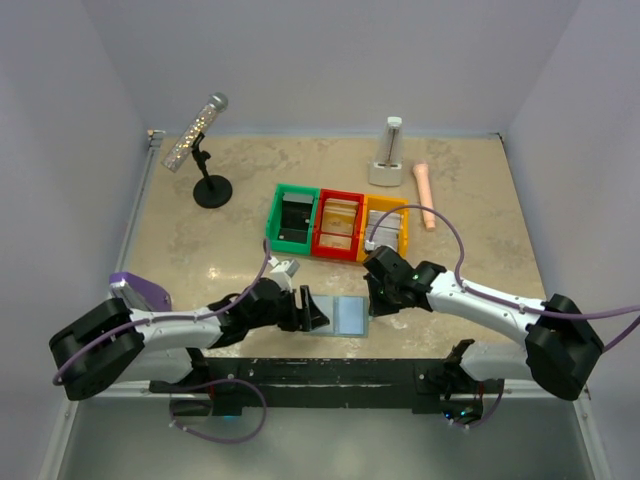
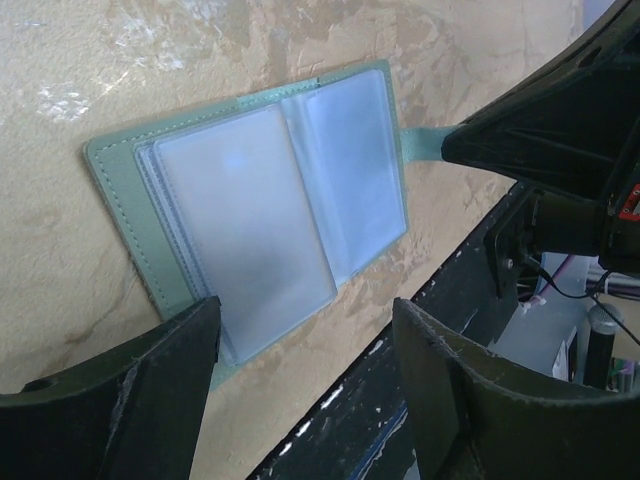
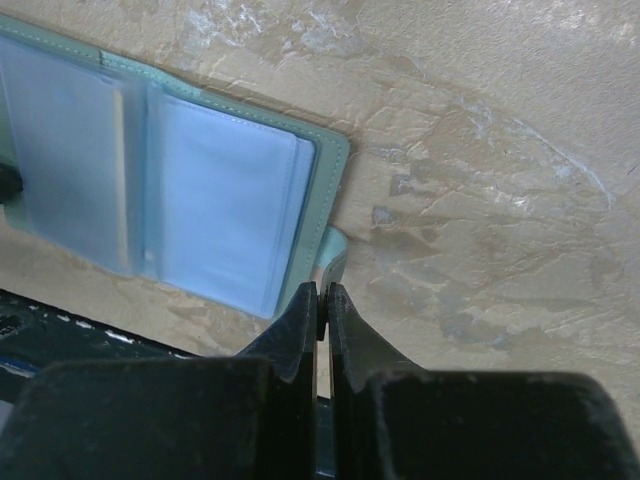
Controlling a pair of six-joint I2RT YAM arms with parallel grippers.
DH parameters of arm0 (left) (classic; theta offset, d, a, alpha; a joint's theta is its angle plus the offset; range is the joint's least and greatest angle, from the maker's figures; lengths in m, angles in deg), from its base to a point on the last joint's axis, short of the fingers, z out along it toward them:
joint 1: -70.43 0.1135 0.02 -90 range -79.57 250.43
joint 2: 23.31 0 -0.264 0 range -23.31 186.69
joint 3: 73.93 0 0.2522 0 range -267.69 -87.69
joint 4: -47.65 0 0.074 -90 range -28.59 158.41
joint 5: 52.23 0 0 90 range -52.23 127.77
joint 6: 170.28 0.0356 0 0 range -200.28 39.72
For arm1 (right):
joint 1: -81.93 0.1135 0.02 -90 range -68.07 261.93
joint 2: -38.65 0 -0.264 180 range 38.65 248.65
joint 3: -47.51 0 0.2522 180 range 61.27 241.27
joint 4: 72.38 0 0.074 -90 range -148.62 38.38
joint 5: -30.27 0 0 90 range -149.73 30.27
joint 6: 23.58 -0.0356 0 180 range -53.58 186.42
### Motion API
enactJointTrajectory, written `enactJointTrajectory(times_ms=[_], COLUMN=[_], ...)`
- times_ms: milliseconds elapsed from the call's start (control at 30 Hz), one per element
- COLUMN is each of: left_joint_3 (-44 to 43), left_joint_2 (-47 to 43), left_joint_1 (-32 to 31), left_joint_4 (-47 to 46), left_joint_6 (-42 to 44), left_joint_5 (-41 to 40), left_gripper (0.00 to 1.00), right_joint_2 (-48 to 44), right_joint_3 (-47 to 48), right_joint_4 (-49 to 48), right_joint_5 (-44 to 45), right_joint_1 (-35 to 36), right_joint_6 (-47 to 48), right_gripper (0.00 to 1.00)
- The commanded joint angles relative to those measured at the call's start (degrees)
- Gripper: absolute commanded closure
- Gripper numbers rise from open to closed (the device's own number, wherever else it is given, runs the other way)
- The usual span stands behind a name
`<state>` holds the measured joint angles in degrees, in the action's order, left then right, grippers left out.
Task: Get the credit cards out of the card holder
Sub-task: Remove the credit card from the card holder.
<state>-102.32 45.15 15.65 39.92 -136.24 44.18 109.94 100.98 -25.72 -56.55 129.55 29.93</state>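
Beige marbled table (image 1: pixel 200 240). Card holder (image 1: pixel 350 316) flat, open, pale blue panels up, at near edge. Mid-table: green bin (image 1: pixel 277 215), red bin (image 1: pixel 318 225), yellow bin (image 1: pixel 403 232), touching in row. Far left: black microphone stand (image 1: pixel 212 190). Far right: white stand (image 1: pixel 388 172), pink object (image 1: pixel 425 195) just beside. Purple object (image 1: pixel 140 292) near left edge.

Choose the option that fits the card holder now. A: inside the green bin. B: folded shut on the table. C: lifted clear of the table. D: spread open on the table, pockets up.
D: the card holder lies spread open on the table, both pale blue pocket panels facing up.
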Motion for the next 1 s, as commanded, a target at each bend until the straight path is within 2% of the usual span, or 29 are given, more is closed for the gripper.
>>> enactJointTrajectory(times_ms=[0, 633, 967], left_joint_3=[-3.29, -10.32, -12.88], left_joint_2=[2.37, 10.98, 10.29], left_joint_1=[-0.67, -3.66, -4.45], left_joint_4=[-3.73, -10.58, -13.04], left_joint_6=[0.77, 2.44, 4.72], left_joint_5=[1.67, 8.78, 13.09], left_gripper=[0.27, 0.27, 0.27], right_joint_2=[-0.53, 0.70, 1.05], right_joint_3=[-0.42, -1.21, -1.47], right_joint_4=[-0.83, -1.88, -1.88], right_joint_5=[-0.90, -2.04, -2.74], right_joint_1=[0.20, 0.11, 0.11], right_joint_6=[-0.78, -1.30, -1.92], right_gripper=[1.00, 1.00, 1.00])
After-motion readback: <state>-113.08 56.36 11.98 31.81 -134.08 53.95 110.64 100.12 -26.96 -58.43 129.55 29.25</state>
